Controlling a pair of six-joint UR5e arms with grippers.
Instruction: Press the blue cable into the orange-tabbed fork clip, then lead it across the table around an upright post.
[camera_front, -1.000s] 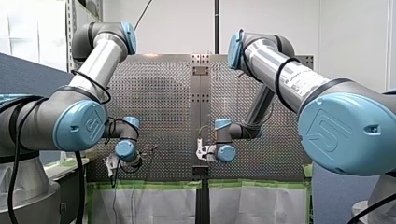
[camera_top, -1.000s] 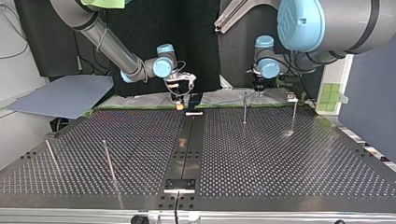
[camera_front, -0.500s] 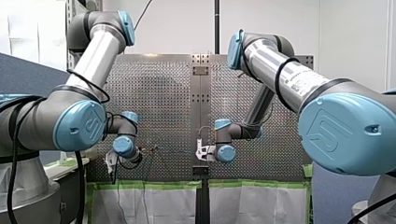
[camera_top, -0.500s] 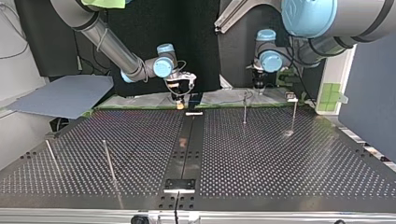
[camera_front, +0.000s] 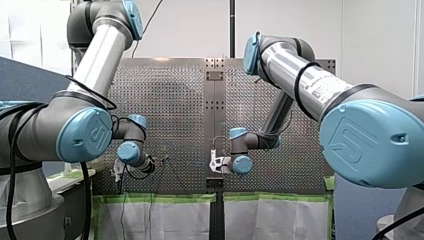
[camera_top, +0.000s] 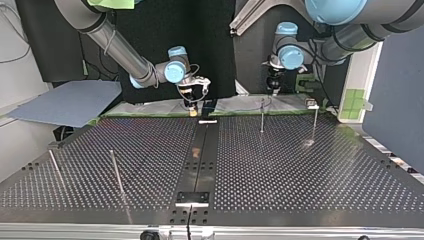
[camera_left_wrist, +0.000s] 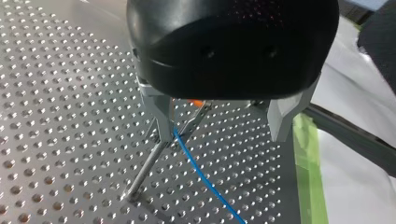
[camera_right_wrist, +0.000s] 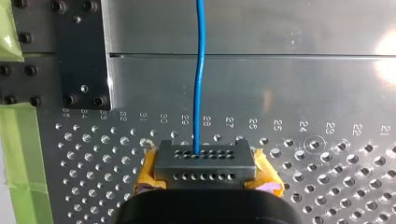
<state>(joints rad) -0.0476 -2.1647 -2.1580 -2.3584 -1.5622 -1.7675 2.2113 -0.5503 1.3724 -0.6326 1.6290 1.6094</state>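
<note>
Right claw (camera_right_wrist: 205, 163), at the desk (camera_top: 280, 165) edge nearest the arms, by the centre strip. Yellow pads closed on a dark holed block; the cable leaves it straight ahead over the plain plate. Judged reason: this end is pinned so the run keeps tension while the other end is worked.

Left claw (camera_left_wrist: 219, 130), same edge, off to the side. Metal fingers spread, nothing held. The cable passes just beside one finger and runs away across the holes. Under the claw sits the clip (camera_left_wrist: 196, 103), orange tab showing. A post (camera_left_wrist: 148, 168) stands upright in the desk close to the cable; touching or apart, cannot tell. Judged reason for the pose: claw parked over the clip so a finger can press the cable down into the fork.

Holders: the clip, and the block in the right claw, which takes in the cable's end. Cable seated in the fork or not: hidden by the claw body, cannot tell.

Farther out: second post (camera_top: 315, 122) alongside, then two far posts (camera_top: 116, 172) at the opposite end, well apart from the cable. Routing across the desk judged not yet done.
</note>
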